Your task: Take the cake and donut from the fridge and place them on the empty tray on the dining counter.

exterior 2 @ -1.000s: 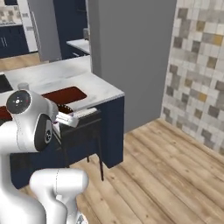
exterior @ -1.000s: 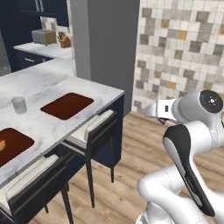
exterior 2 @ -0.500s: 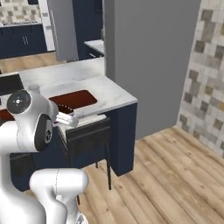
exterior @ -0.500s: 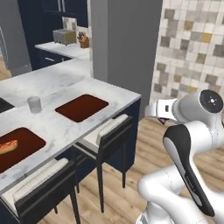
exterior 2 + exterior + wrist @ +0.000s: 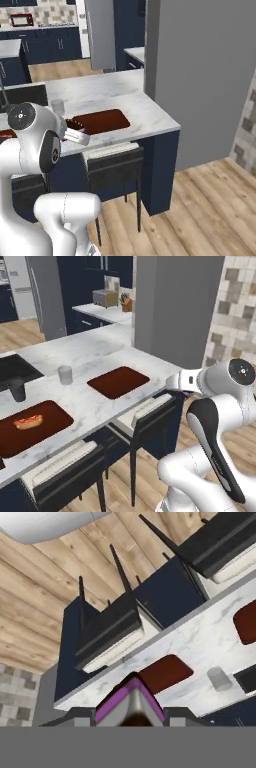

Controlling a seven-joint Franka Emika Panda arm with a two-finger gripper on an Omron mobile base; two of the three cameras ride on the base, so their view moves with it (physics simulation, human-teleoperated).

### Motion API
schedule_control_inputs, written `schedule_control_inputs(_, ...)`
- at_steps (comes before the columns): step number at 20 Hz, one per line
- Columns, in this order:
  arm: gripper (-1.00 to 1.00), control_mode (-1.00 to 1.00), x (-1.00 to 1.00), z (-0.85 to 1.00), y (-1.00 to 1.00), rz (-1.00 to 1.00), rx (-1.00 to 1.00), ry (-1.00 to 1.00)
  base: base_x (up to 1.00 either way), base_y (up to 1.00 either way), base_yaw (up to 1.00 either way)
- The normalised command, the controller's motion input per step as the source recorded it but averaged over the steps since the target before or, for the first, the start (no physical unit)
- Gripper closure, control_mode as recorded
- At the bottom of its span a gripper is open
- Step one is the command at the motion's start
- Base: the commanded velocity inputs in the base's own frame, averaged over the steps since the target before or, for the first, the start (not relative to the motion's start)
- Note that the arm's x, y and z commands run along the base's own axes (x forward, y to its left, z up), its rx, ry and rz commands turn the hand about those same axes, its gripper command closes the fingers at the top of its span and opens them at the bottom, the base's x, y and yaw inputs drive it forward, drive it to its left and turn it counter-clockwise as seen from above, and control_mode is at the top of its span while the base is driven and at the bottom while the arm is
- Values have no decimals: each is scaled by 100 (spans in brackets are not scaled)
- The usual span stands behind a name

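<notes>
The dining counter has swung nearer as the base drove; the empty tray lies beside the arm. The gripper, largely cut off, pinches the purple-layered cake.

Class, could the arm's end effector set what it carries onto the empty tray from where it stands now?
Probably yes. The empty tray lies bare near the dining counter edge, just ahead of the end effector, which holds the cake. Only a stool stands below.
</notes>
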Motion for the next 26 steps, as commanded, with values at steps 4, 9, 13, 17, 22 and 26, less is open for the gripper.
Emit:
schedule_control_inputs(4,100,100,0,0,0,0,0,0,56,0,29)
schedule_control_inputs(9,100,100,0,0,0,0,0,0,53,-4,29)
schedule_control_inputs(13,100,100,0,0,0,0,0,0,38,-18,28)
schedule_control_inputs(17,100,100,0,0,0,0,0,0,31,-27,26)
schedule_control_inputs(22,100,100,0,0,0,0,0,0,22,-30,26)
schedule_control_inputs(26,100,-100,19,-11,-24,20,0,0,5,-7,6)
